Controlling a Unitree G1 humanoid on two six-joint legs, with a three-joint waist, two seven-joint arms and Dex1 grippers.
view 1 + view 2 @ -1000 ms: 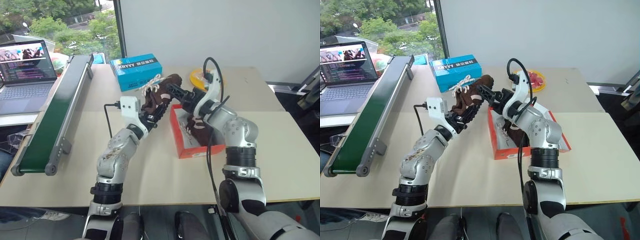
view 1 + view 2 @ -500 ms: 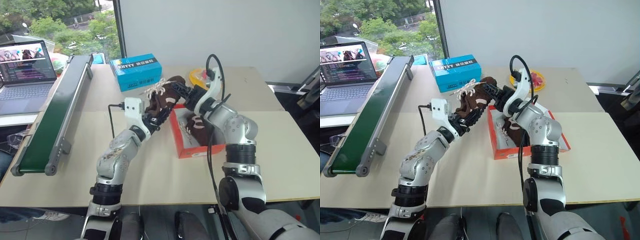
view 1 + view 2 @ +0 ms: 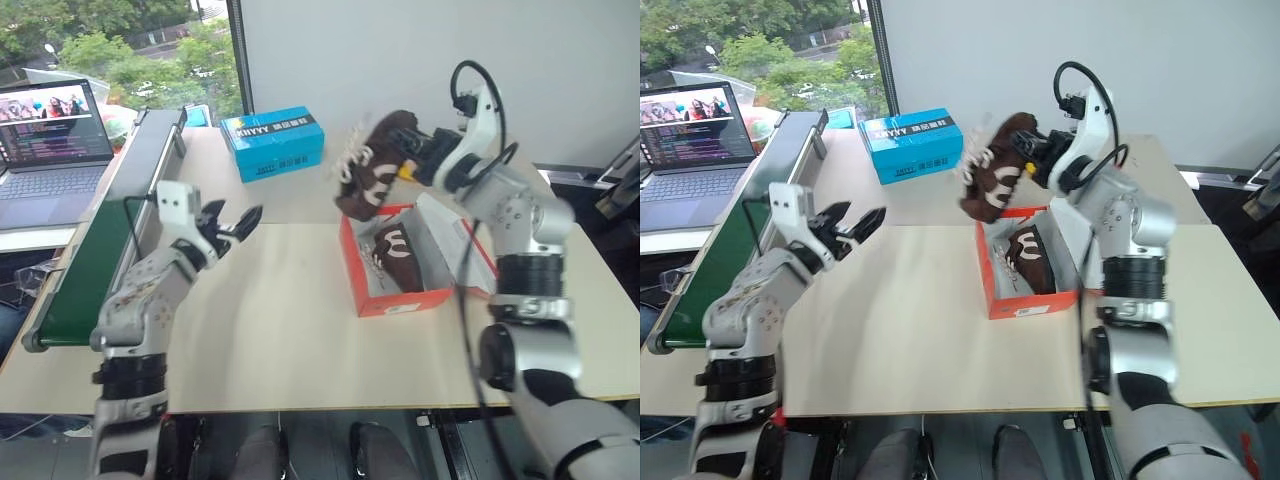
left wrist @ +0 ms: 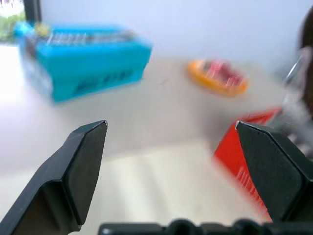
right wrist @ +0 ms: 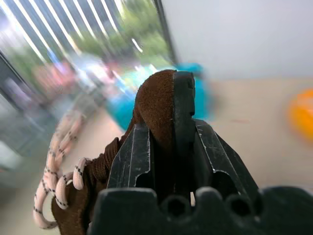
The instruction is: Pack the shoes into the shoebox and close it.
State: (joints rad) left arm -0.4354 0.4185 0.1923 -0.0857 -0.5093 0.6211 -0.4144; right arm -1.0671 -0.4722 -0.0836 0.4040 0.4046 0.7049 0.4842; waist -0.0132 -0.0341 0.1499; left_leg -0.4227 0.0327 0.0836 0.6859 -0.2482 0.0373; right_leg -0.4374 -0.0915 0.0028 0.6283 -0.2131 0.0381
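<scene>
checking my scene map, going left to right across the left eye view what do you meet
laptop → conveyor → left gripper → blue carton → held shoe → right gripper

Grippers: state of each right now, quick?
Left gripper: open, empty, over the table.
Right gripper: shut on a brown shoe, held above the shoebox.

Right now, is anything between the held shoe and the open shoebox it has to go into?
Nothing visible. The right gripper holds the shoe in the air above the far end of the shoebox. The lid is open, and the other shoe lies inside, leaving the white floor beside it free.
</scene>
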